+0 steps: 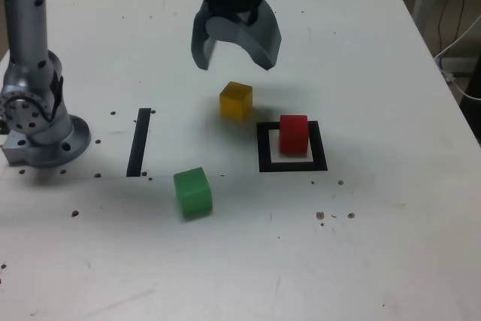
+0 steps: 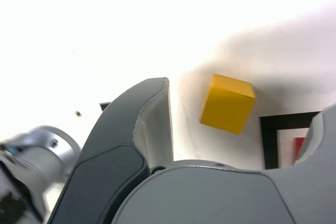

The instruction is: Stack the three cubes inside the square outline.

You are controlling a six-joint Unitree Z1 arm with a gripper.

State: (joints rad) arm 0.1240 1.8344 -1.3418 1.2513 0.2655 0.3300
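My gripper [image 1: 235, 56] hangs spread and empty above the yellow cube [image 1: 236, 100]. The red cube [image 1: 294, 134] sits inside the square outline [image 1: 292, 165]. Next, I judge, I drop around the yellow one.

High front overview; close wrist view

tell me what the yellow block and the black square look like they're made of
Yellow block: probably painted wood or hard plastic; flat, evenly coloured faces, crisp edges, a matte look with no glare. Black square: looks like flat tape or print on the table; it shows no height and casts no shadow.
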